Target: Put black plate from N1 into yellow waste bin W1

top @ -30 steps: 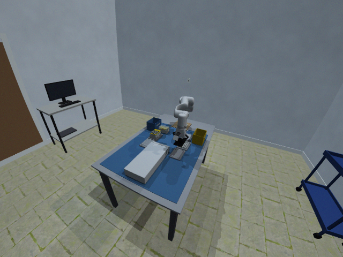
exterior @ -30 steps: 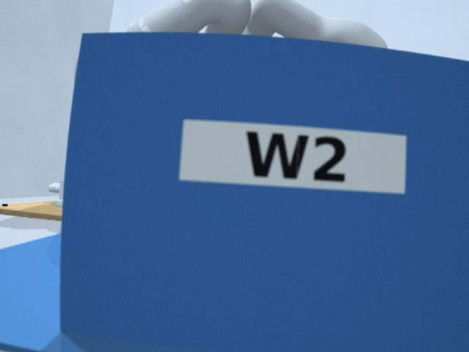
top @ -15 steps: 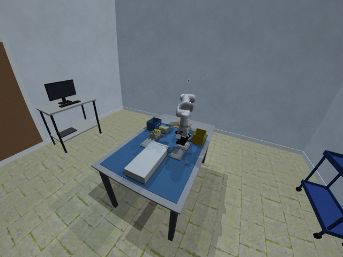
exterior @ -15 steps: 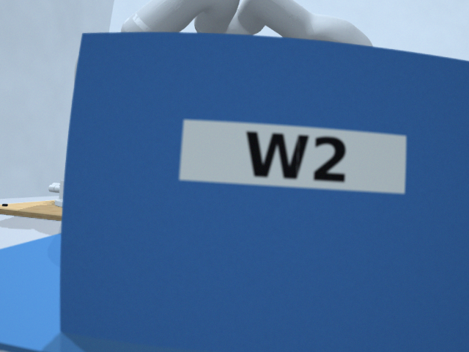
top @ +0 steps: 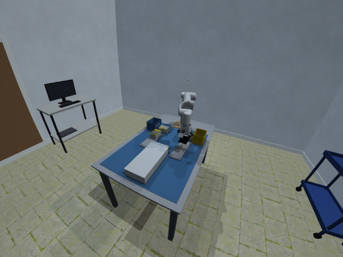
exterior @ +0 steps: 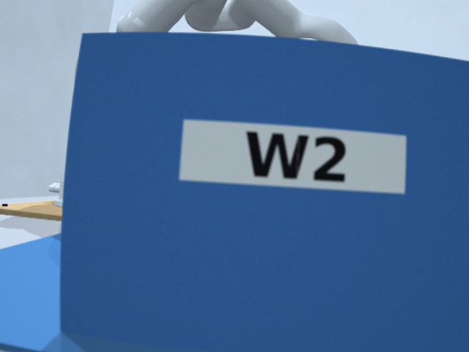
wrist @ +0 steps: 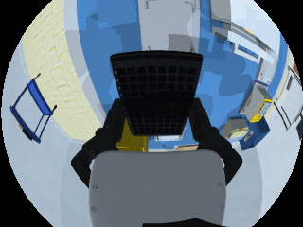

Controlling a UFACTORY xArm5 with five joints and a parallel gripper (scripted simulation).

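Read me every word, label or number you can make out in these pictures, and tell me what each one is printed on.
"W2": black letters on a pale label on the side of the blue bin, which fills the exterior view.
Nothing else is readable: in the top view the yellow bin and the other bench items are too small to show any text, and the black plate held in the claw shows only a grid, no writing.

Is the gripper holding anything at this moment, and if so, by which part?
Yes. The gripper is shut on the black gridded plate, with its fingers clamping the plate's two opposite side edges.
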